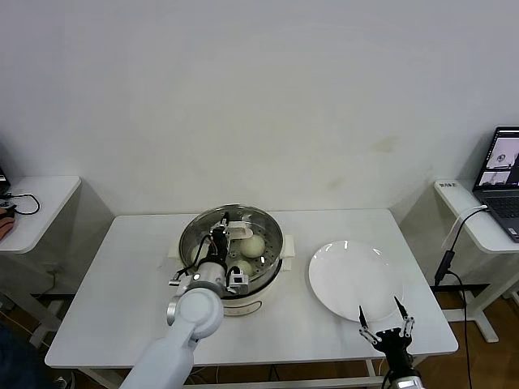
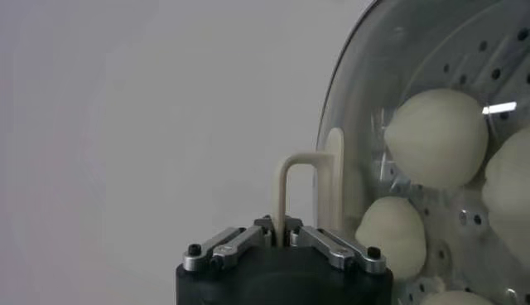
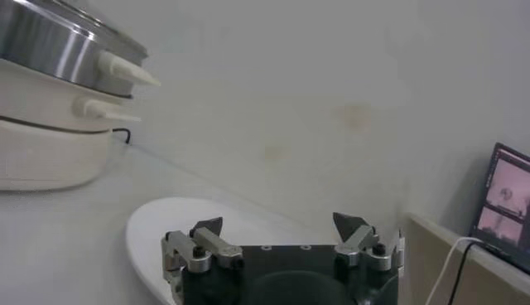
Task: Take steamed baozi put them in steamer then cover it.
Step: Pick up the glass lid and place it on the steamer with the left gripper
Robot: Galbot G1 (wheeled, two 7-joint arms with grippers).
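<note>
Two baozi [image 1: 254,245] showed through the glass cover [image 1: 212,235], which sat on the steamer [image 1: 272,275] at the middle of the surface [image 1: 122,284]. The left hand [image 2: 280,236] was clamped on the cover's cream handle [image 2: 308,186]. The right hand [image 1: 387,321] hung spread wide at the near edge of the white plate [image 1: 349,275]
</note>
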